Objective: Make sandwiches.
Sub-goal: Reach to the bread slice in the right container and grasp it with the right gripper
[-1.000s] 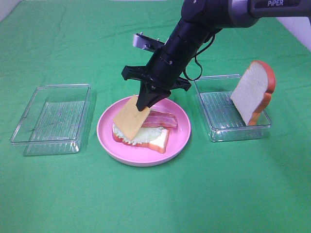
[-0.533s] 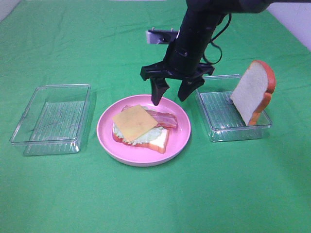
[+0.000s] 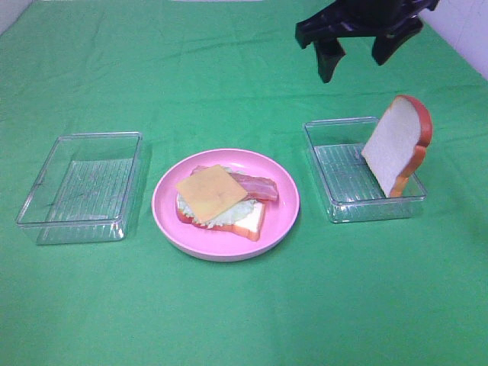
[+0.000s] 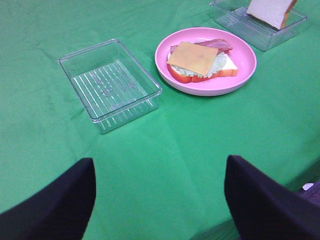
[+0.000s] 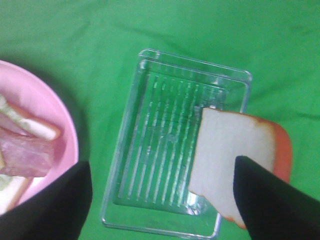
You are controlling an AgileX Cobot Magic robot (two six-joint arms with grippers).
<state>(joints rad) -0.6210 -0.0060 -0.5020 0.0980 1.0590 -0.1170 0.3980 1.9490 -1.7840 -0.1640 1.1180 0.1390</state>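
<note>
I am positioning the right claw, jaws spread and empty, above the bread slice leaning in the tray at 3 o'clock of the plate; light, stiff toy: pinch its crust.

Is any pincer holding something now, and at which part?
Nothing is held: the right pincer and the left pincer are both open and empty.

A green tablecloth covered the table, bearing a round pink plate between two clear plastic trays.
</note>
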